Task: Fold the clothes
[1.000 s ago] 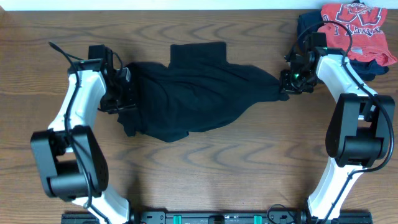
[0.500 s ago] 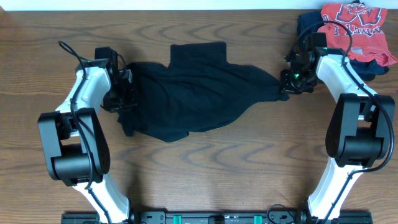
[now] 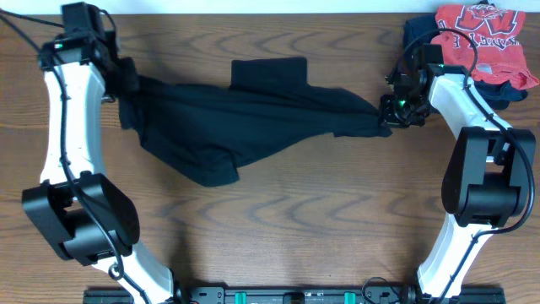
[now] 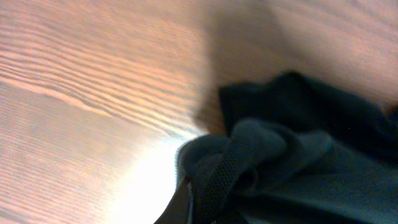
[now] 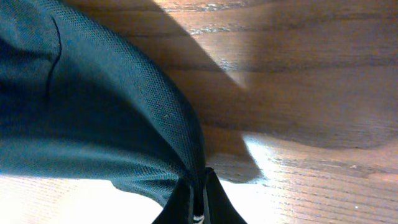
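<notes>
**T-shirt held out between two pincers, ready for spreading**

The black T-shirt lies across the far half of the desk (image 3: 295, 228), drawn into a long band from left to right. One flap pokes toward the far edge and a loose lobe sags toward the near side.

The left pincer (image 3: 128, 80) grips the left end at the far left. In the left wrist view, bunched cloth (image 4: 261, 168) crowds right up to its tips, so it looks closed on the fabric. The right pincer (image 3: 388, 114) has its tips nipped together on the right end, where the fabric (image 5: 112, 106) narrows to a point.

This looks like the stretching-out step, before any fold is made. The next move probably calls for laying the cloth down flat without losing tension, then smoothing the sagging lobe so the edges line up.

At the far right corner, a red T-shirt (image 3: 483, 29) lies on a dark navy garment (image 3: 416, 34). Its white lettering is too crumpled to read. No logo or tag shows on the black T-shirt.
</notes>
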